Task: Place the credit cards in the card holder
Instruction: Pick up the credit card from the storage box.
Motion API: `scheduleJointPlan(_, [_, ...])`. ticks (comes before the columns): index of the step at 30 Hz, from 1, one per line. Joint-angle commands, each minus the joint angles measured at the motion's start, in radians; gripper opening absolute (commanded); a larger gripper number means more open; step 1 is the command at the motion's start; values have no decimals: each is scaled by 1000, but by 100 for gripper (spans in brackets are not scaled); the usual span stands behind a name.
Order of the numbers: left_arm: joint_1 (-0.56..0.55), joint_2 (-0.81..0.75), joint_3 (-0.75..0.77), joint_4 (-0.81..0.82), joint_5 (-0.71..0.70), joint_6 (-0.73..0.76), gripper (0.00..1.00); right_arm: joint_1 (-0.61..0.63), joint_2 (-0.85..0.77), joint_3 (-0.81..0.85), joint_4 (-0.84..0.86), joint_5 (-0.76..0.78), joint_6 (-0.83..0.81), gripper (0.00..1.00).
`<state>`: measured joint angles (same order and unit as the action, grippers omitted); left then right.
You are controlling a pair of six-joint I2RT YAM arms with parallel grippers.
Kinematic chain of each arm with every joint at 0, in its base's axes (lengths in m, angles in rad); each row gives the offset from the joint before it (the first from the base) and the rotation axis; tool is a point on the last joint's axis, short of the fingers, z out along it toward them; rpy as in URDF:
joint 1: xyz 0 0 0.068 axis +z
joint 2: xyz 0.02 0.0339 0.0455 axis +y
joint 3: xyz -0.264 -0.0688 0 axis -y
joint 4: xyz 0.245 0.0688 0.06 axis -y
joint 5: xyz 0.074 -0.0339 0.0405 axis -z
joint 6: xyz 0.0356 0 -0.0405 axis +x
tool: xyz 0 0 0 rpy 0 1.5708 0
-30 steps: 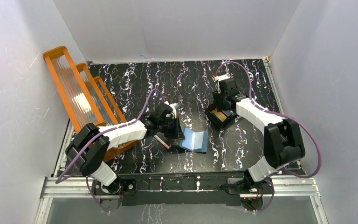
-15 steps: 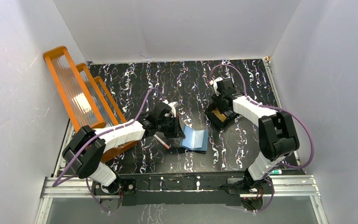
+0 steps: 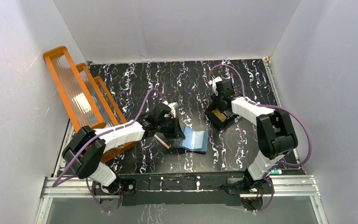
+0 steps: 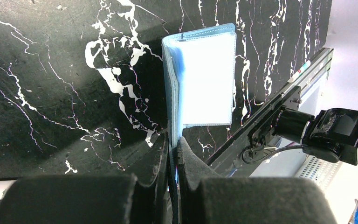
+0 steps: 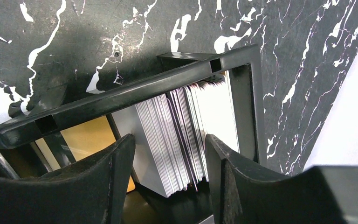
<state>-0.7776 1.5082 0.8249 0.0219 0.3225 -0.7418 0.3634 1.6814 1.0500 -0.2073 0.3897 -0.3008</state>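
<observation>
While the right gripper hangs over the black compartmented tray with its jaws spread, it grasps nothing. A dense stack of silver-white credit cards stands on edge between its two fingers, and an orange-gold card shows in the next compartment. Whether the fingertips touch the stack cannot be told.

Hazard 1: the jaws span many cards, so closing as they stand would probably lift a sheaf rather than one card. Smooth plastic faces could then fan out and spill.

Hazard 2: the tray's rim bar crosses close to the fingers. A finger that catches it would drag or tip the light tray.

The left gripper is clenched on the lower edge of the teal-blue card holder. The holder is held half-open on edge near the middle of the marbled table, with a clear pocket facing sideways.

Hazard 3: that pinch is on a thin, flexible leaf. Pressure from an incoming card could make the holder swivel, buckle or slide out of the fingers, and the narrow pocket mouth allows little misalignment.

Hazard 4: a pink-brown pen-like stick lies just beside the left gripper, where an arm adjustment might nudge it. The orange ribbed rack stands well apart and looks unlikely to interfere.
</observation>
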Motion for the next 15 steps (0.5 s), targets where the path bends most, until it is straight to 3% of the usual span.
scheduleJointPlan(1, [-5,-62,-18,22,18,-12,0,3,6,-7,63,44,-24,64])
scheduleJointPlan(8, [-5,-68,-25,26,16,-18,0,5,-2,-21,111,150,-22,56])
scheduleJointPlan(15, [-6,-64,-28,35,15,-26,0,13,-28,-22,117,161,-8,49])
